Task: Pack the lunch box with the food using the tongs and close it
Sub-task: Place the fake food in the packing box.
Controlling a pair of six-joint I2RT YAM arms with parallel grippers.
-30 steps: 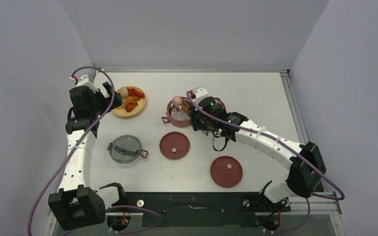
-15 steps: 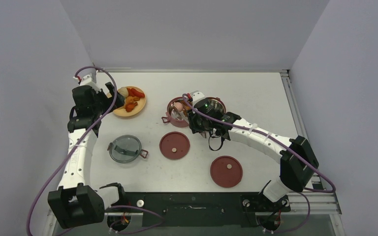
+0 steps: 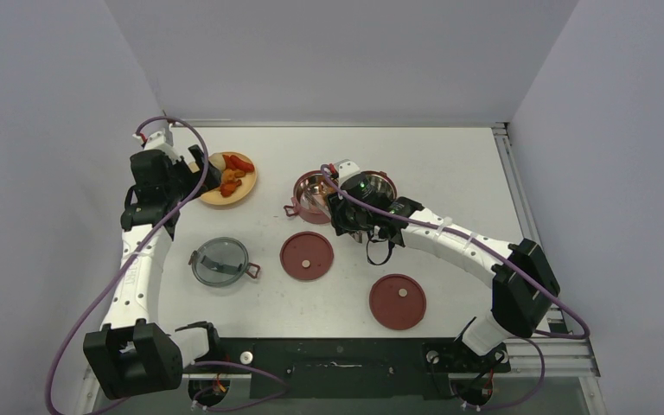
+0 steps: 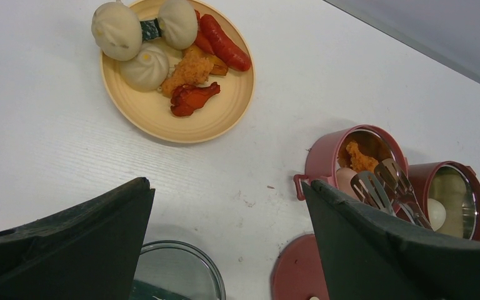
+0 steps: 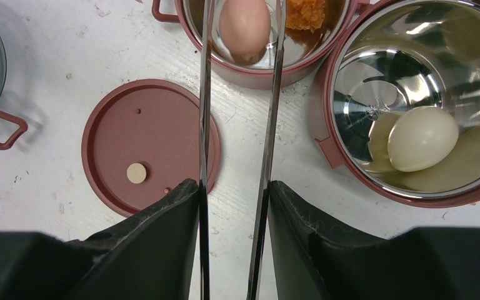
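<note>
**Top external view.** The brown-egg tier [image 3: 311,197], an open maroon lunch-box container with a steel inside, stands mid-bench [image 3: 458,156]. The white-egg tier [image 3: 382,184] sits just beside it, on the side away from the yellow plate [image 3: 240,194], half hidden by the right arm's wrist. The right tool [image 3: 337,207] hangs at the brown-egg tier's near rim. One maroon disc lid [image 3: 307,256] lies just nearer the arm bases than this tier. A second disc lid [image 3: 398,302] lies farther off toward the right arm's base. The grey top lid [image 3: 220,261] lies on the left arm's side of the first disc, well apart from the tier. The left tool [image 3: 199,173] hovers at the plate's edge farthest from the tier.

**Left wrist view.** The left tool [image 4: 225,187] is spread wide and grasps nothing. The plate carries three pale buns [image 4: 117,30], a red sausage [image 4: 225,42], a breaded orange piece [image 4: 190,67] and a red-brown drumstick [image 4: 192,98]. The brown-egg tier, well apart from the plate, holds a pinkish-brown egg [image 4: 345,180] and an orange fried piece [image 4: 359,157]. The slotted tips of the tongs [image 4: 387,184] stand over its rim. The white-egg tier, just beyond it from the plate, holds one white egg [image 4: 436,214].

**Right wrist view.** The right tool [image 5: 232,184] is clenched on the tongs, with a finger [image 5: 162,237] pressing each arm. The two silver arms run apart up to the brown-egg tier and pass either side of the egg without visibly touching it. The egg rests on the tier's floor beside the orange fried piece. The white-egg tier holds its white egg, reflected in the steel. The first disc lid lies just beside the brown-egg tier, under one tong arm.
</note>
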